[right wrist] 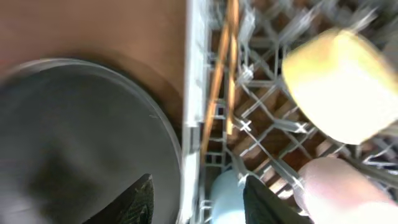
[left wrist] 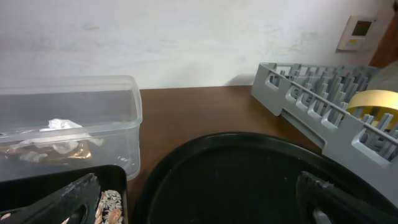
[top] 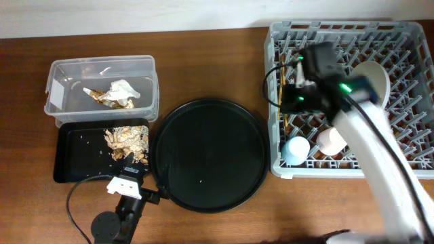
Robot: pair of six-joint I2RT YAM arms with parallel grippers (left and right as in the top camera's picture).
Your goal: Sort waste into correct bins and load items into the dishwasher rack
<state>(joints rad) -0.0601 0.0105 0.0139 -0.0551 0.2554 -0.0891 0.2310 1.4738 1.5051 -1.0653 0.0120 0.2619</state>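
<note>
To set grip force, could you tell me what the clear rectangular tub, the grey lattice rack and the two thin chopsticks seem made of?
Clear rectangular tub: glossy plastic, with fully transparent walls. Grey lattice rack: matte moulded plastic, judging by its uniform pegs. Two thin chopsticks: probably wood, warm brown; blurred, so unsure.

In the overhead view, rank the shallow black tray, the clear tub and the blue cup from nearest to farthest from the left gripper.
1. Shallow black tray: right beside the left gripper, on the left side of the table.
2. Clear tub: just beyond that tray, also on the left.
3. Blue cup: far across on the right, inside the dishwasher rack.
</note>
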